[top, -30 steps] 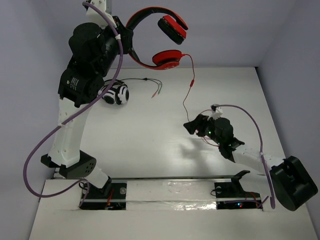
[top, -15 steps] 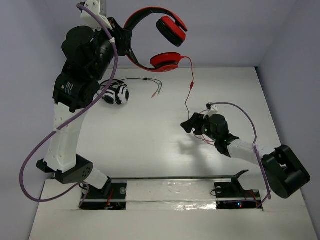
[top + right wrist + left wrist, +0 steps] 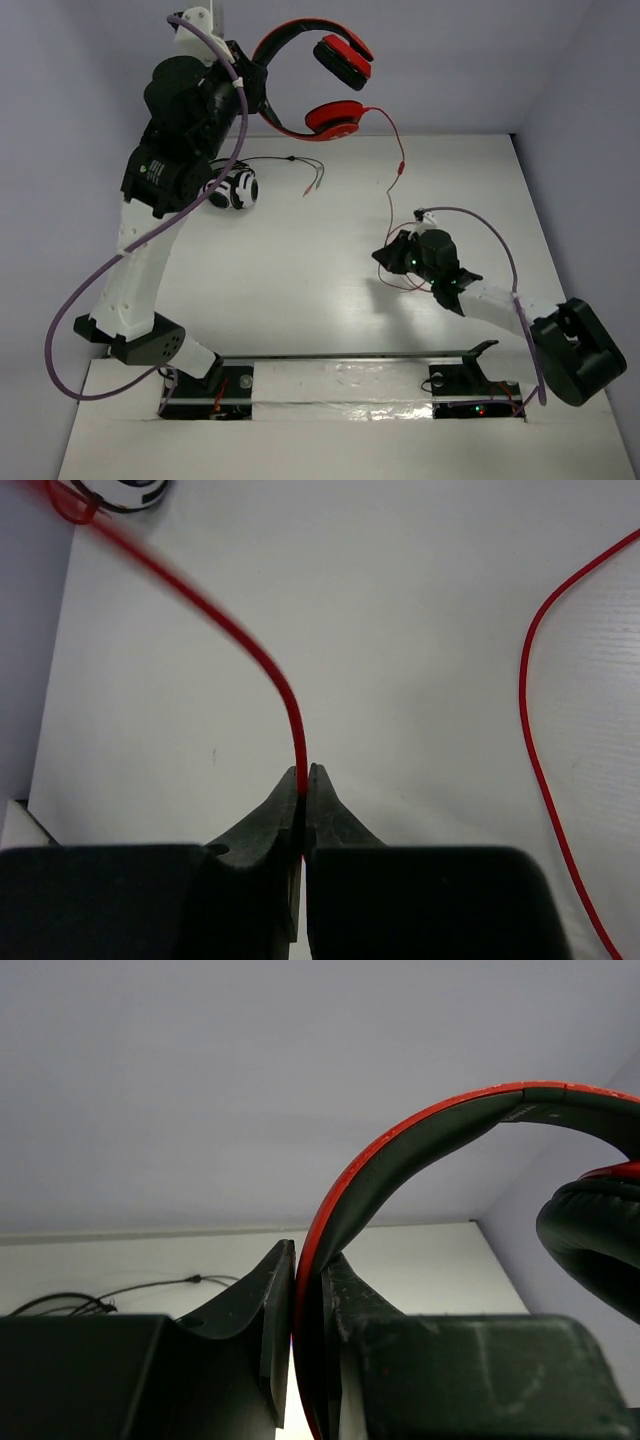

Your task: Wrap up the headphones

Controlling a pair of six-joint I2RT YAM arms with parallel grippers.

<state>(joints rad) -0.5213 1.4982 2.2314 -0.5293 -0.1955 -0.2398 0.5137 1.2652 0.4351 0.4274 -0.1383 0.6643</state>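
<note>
The red headphones [image 3: 320, 85] hang high above the table's far edge, held by the headband [image 3: 400, 1150] in my left gripper [image 3: 262, 95], which is shut on it. One black ear pad [image 3: 592, 1235] shows at the right of the left wrist view. Their thin red cable [image 3: 396, 165] drops from the lower ear cup to my right gripper [image 3: 388, 255], low over the table at the right. That gripper [image 3: 304, 772] is shut on the cable [image 3: 250, 650], which rises from between its fingertips. A slack length of cable [image 3: 535, 730] lies on the table.
Black-and-white headphones [image 3: 232, 187] lie on the table at the far left, partly behind my left arm, their black cable [image 3: 290, 162] trailing right. White walls close the table at the back and on both sides.
My right gripper has shut on the red cable; it stood open around it before. The cable's hanging part has swung to the right. The left arm has shifted slightly with the headphones.
</note>
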